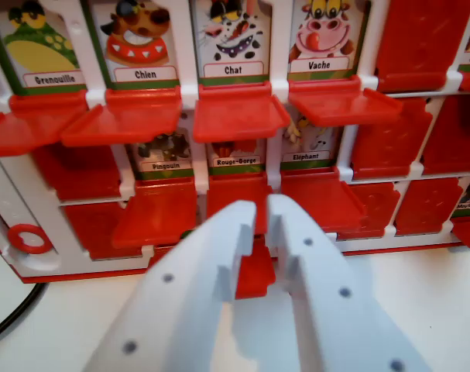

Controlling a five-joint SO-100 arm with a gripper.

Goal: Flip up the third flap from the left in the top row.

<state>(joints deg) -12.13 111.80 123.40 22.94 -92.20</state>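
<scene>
I see my white plastic tool (pixel 254 213) nearly closed, a narrow gap between its tips, gripping nothing, poised just before the red-and-white plastic flap board (pixel 10 186). The red flap under the "Chat" card (pixel 238 112), 3rd from the wrist view's left, juts out horizontally.
</scene>
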